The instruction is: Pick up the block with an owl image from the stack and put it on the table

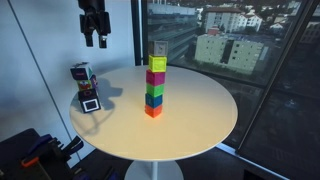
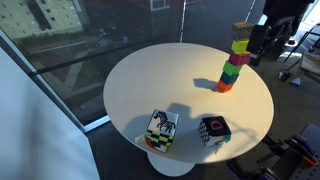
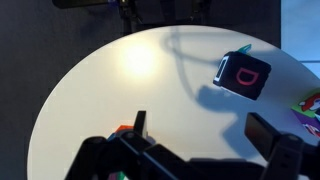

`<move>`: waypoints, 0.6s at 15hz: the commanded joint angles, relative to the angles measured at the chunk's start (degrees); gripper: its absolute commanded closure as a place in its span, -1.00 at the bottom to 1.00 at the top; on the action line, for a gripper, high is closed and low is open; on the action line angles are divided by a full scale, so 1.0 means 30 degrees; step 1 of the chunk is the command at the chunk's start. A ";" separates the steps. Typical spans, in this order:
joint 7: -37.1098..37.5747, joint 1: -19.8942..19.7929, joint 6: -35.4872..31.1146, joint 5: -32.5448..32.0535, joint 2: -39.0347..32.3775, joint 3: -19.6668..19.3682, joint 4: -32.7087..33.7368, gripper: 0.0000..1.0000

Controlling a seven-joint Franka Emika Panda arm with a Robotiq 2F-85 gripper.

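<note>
**Open end effector above the worktop; likely owl block on top of the tower**

The taller pile standing is the tower (image 1: 154, 90) of cubes near the middle of the worktop (image 1: 200, 125). Its top cube (image 1: 158, 48) is pale and seemingly printed, whereas those beneath are plain orange, blue, green, magenta and yellow. It is judged to be the owl block, though no owl can be resolved on any face. As a small, rigid, flat-sided cube it is probably light and will not deform. Its faces look smooth, so a pinch on two opposite side walls, at mid-height and clear of the yellow cube below, seems the soundest hold. The tower is narrow and unsupported, so a sideways nudge could topple it; a straight vertical lift is advisable. Three picture cubes rest near the worktop's edge, well away from the tower: a checkered cube (image 2: 163, 130), black and white with green touches, stacked on another picture cube, and, apart from them, a dark cube (image 2: 215, 130) bearing a magenta letter-like mark. The worktop is round, cream-white, smooth and faintly glossy. The end effector (image 1: 95, 42) hangs high over the worktop's rim, well apart from every cube; in the wrist view its fingers (image 3: 140, 125) are spread wide with nothing between them
</note>
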State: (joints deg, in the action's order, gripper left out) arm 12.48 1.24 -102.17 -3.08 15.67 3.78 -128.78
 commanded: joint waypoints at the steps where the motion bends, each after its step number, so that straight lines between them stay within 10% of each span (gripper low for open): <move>1: -0.0663 -0.0132 0.0854 -0.0380 0.1033 -0.0175 -0.0124 -1.00; 9: -0.2183 -0.0127 0.0901 -0.0149 0.2759 -0.0630 -0.0610 -1.00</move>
State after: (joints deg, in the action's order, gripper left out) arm 8.23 1.23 -99.99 -3.14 20.92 2.42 -129.36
